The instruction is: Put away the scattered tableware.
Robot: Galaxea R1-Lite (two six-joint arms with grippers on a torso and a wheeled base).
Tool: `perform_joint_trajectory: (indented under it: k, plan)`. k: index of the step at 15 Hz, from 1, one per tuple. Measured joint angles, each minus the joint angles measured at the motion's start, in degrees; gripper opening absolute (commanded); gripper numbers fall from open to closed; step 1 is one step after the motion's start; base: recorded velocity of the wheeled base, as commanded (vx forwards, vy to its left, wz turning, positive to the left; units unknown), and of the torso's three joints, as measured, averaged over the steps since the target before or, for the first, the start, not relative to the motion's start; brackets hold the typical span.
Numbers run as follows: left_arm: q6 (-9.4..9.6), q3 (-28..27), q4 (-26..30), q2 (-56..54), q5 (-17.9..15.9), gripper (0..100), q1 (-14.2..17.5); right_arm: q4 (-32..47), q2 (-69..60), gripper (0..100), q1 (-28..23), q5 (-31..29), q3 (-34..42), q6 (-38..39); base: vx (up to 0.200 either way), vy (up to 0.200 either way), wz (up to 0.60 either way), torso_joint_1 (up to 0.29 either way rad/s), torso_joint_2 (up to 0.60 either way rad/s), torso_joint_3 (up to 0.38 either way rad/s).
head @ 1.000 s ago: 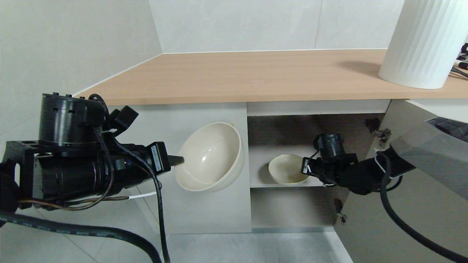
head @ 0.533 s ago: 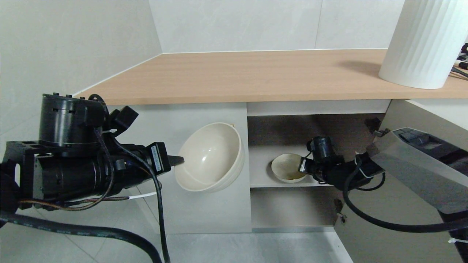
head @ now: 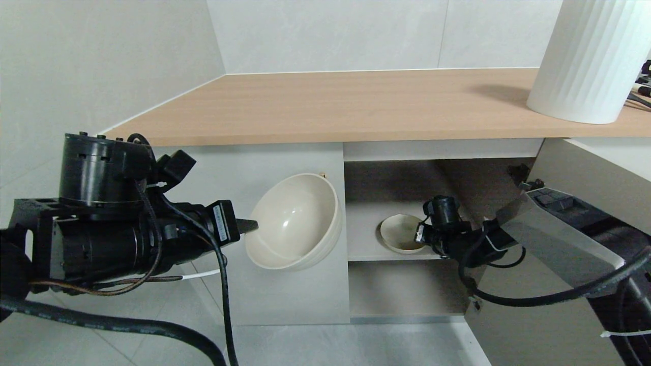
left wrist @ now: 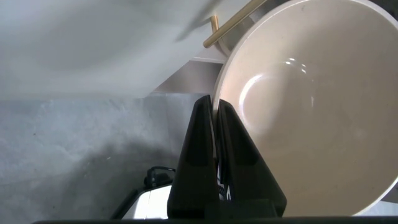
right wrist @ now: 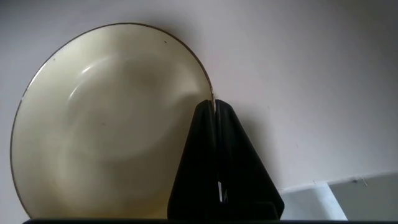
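My left gripper (head: 249,225) is shut on the rim of a large cream bowl (head: 294,221), held in the air in front of the closed left cabinet door. In the left wrist view the fingers (left wrist: 214,134) pinch the large cream bowl (left wrist: 305,106) at its edge. My right gripper (head: 423,235) is inside the open cabinet, shut on the rim of a small cream bowl (head: 399,232) that sits on the middle shelf (head: 363,239). The right wrist view shows the small cream bowl (right wrist: 109,118) clamped at its rim between the fingers (right wrist: 217,134).
A wooden countertop (head: 356,104) runs above the cabinet, with a tall white ribbed container (head: 585,61) at its right end. The right cabinet door (head: 585,183) stands open beside my right arm. Below the shelf is a lower compartment (head: 402,290), and grey floor tiles (head: 346,345) lie beneath.
My right arm has pushed deeper into the cabinet, carrying the small bowl farther back on the shelf. The left arm with the large bowl has shifted only slightly.
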Motion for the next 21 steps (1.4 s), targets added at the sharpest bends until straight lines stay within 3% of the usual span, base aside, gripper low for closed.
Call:
perform_joint_trajectory:
  k: [10,11,17,21]
  plan:
    - [0.06,-0.17,-0.21,0.85,-0.04,0,-0.02,0.13,2.76,0,-1.37,-1.74,-5.49,-0.02,0.0,0.0,0.0,0.0,0.0,0.0]
    - [0.09,-0.17,-0.21,1.1,-0.01,0,-0.07,0.13,2.82,100,-1.37,-1.74,-5.56,-0.02,0.0,0.0,0.0,0.0,0.0,0.0]
    - [0.0,-0.52,-1.58,4.82,0.65,0,-1.38,1.67,0.27,100,-0.88,-2.65,-2.91,0.11,0.0,0.0,0.0,0.0,0.0,0.0]
    - [-0.16,-0.94,-1.5,11.65,9.2,0,-4.94,7.94,-12.68,100,3.64,2.19,8.47,0.12,0.0,0.0,0.0,0.0,0.0,0.0]
